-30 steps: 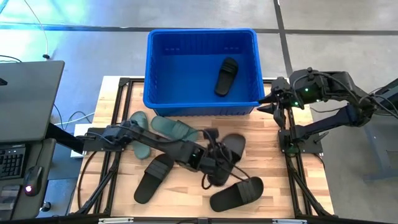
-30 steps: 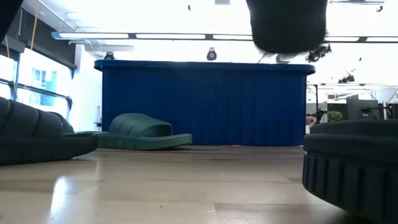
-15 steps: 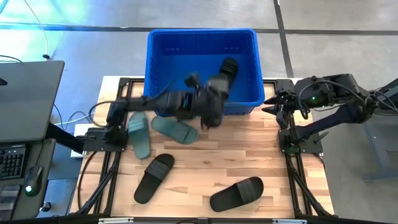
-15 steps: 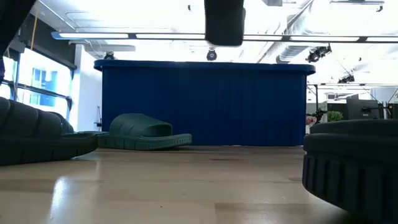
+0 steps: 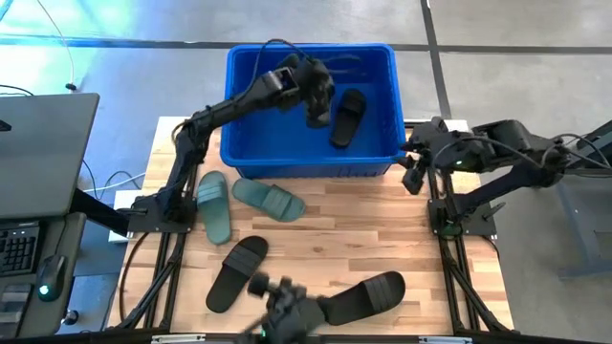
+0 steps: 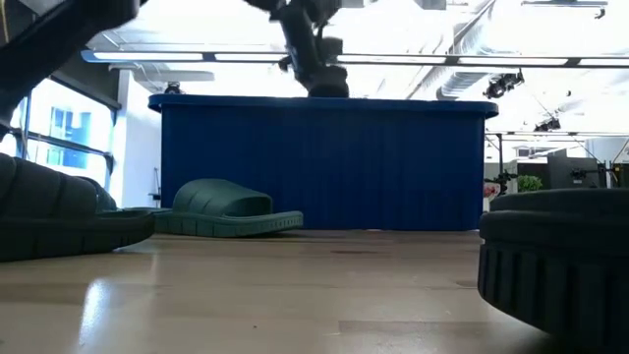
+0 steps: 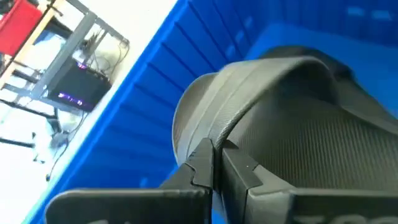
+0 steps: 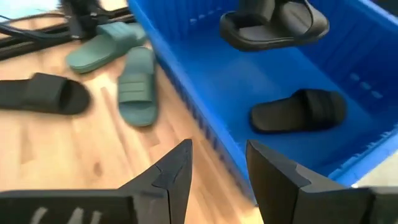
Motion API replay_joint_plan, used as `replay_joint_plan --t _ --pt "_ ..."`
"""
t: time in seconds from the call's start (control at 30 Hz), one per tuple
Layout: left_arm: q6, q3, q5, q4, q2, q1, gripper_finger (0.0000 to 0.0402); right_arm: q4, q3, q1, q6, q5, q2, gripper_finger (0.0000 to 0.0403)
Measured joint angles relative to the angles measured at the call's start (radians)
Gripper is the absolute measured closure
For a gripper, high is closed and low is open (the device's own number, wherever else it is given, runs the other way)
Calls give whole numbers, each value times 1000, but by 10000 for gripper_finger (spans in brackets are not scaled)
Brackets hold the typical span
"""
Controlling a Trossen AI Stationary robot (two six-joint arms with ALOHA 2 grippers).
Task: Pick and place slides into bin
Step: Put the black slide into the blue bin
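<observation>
We log the worktop point(image 5: 382, 234) first: pale wood, with the blue bin point(image 5: 311, 153) at its far edge. Left end effector point(image 5: 316, 103) hangs over the bin's inside, fingers clamped on a black slide point(image 8: 273, 22) held above the floor of the bin. A second black slide point(image 5: 348, 117) lies flat inside the bin. On the worktop: two green slides point(image 5: 268, 199) just in front of the bin, two black slides point(image 5: 237, 272) nearer the front edge. Right end effector point(image 5: 413, 164) waits beside the bin's right end, fingers apart. A blurred dark shape at the front edge, probably another robot arm's gripper.
</observation>
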Motion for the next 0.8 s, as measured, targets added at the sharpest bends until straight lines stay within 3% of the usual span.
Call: replay_joint_plan --t 0.07,0.2,0.3,0.6,0.8 --pt "54 0 57 55 33 40 401 13 0 0 21 65 28 263" --pt "131 0 84 121 107 89 401 38 0 -5 53 230 97 263" --pt "136 -2 111 124 165 119 401 37 0 -14 57 296 152 263" --pt "125 -1 172 123 298 143 398 37 0 -67 91 296 301 263" --pt "137 0 204 134 345 141 374 63 0 -91 136 291 346 263"
